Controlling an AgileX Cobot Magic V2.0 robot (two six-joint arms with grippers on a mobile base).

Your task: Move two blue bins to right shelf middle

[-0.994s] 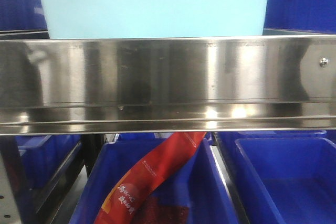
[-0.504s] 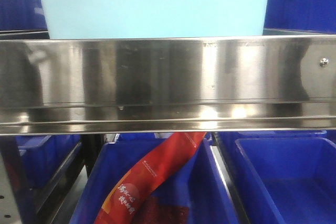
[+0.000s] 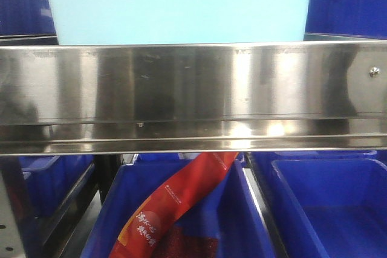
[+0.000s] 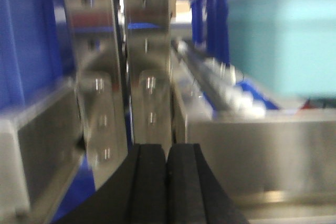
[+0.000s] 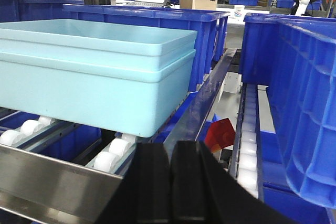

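Two light blue bins, nested one in the other (image 5: 94,77), stand on the white rollers (image 5: 113,156) of the stainless steel shelf. In the front view the light blue bin (image 3: 175,4) sits just above the shelf's wide front rail (image 3: 193,89). It also shows blurred at the right of the left wrist view (image 4: 283,35). My left gripper (image 4: 167,153) is shut and empty, close to the shelf's steel uprights (image 4: 149,61). My right gripper (image 5: 171,150) is shut and empty, just in front of the rail (image 5: 47,177), right of the bins' near corner.
Dark blue bins stand behind the light blue ones (image 5: 157,17) and on the neighbouring track at the right (image 5: 310,93). On the tier below, a dark blue bin (image 3: 242,222) holds a red packet (image 3: 175,203); another dark blue bin (image 3: 329,209) is beside it.
The front view has shifted very slightly and the reflections on the steel rail have moved. The bins have not moved on the shelf.
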